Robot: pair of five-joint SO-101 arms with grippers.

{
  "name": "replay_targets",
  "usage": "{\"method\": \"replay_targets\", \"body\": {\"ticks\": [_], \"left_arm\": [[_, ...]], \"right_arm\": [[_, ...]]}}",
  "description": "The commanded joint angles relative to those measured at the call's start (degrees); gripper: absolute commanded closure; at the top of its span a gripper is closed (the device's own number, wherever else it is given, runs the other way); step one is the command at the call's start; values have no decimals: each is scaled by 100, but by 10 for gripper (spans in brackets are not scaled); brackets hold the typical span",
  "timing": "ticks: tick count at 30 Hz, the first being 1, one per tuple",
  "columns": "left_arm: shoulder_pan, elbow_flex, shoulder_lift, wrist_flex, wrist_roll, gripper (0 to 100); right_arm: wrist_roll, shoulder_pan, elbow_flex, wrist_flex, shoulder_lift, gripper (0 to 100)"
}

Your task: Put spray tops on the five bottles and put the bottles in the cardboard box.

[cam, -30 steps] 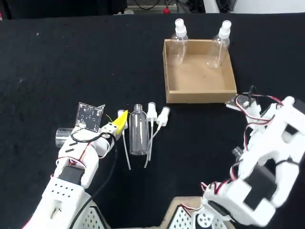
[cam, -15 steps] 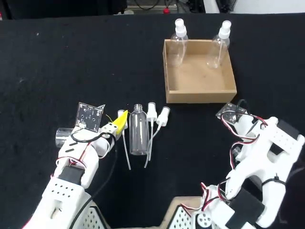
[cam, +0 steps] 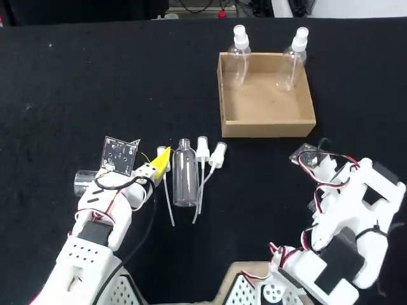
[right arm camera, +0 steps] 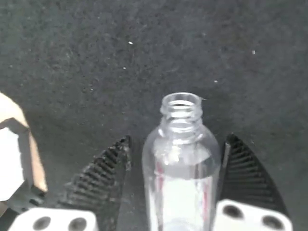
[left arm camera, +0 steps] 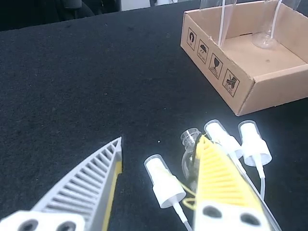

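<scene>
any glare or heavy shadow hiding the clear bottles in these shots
High view: even light, no hard shadows on the black table; the lying bottle shows just thin highlights. Left wrist view: the nearest spray top reads bright white against the table, no glare. Right wrist view: glints on the close-up bottle at its neck, outline readable.

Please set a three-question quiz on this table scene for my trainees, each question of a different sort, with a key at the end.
1. Multiple choice: how many bottles stand in the cardboard box? A one, B two, C five.
2. Fill the gap: ___ loose spray tops lie on the table near the left gripper.
3. True or false: the bottle between the open fingers of the right gripper already wears a top.
Key: 1 B; 2 three; 3 false.
</scene>
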Motion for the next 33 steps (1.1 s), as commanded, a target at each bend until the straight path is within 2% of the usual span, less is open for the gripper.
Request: {"method": "replay_targets", "body": {"ticks": [1, 13, 18, 21, 27, 33], "left_arm": [[31, -57, -62, -114, -44, 762], [31, -57, -62, -114, -44, 762], [31, -57, -62, -114, -44, 762], [31, -57, -62, -114, -44, 762], [31, -57, -62, -114, -44, 762], [22, -57, -62, -114, -44, 762]], "right_arm": [[53, 132, -189, -316, -13, 723], [519, 229, -110, -563, -4, 723], [492, 229, -84, -571, -4, 723], [176, 229, -84, -571, -4, 723], [-993, 229, -75, -527, -4, 723], [-1178, 211, -57, -571, 48, 723]]}}
